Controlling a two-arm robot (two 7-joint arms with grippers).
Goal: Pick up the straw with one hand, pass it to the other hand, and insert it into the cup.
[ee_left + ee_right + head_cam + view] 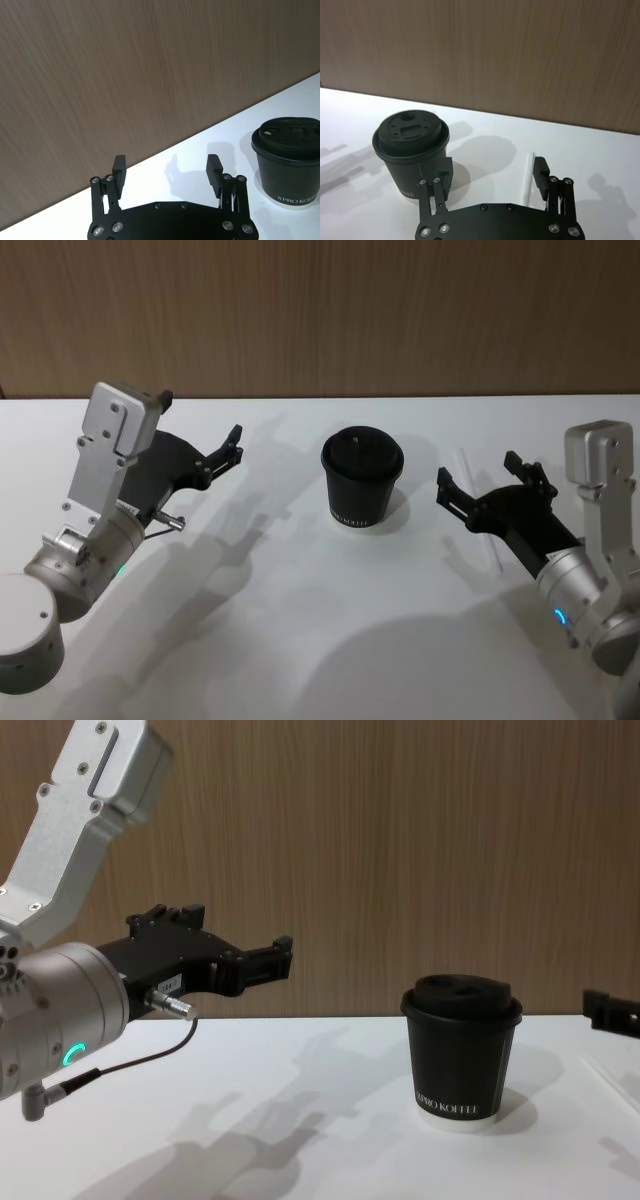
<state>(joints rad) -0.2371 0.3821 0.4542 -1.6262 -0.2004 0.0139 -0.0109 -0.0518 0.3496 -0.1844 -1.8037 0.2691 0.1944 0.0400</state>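
Lying flat on the white table (300, 630), the straw (529, 175) sits at the cup's (362, 478) three o'clock, beneath the right gripper (478, 470), whose fingers are spread wide, holding nothing. At nine o'clock, the left gripper (228, 450) hovers, likewise spread.

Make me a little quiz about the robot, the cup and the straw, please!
1. True or false: the straw already stands in the cup.
2. Which gripper is closer to the straw? A: the left gripper. B: the right gripper.
3. Fill the gap: both grippers are ____ (open or shut).

Key: 1 false, the straw lies flat on the table, beside the cup. 2 B. 3 open.
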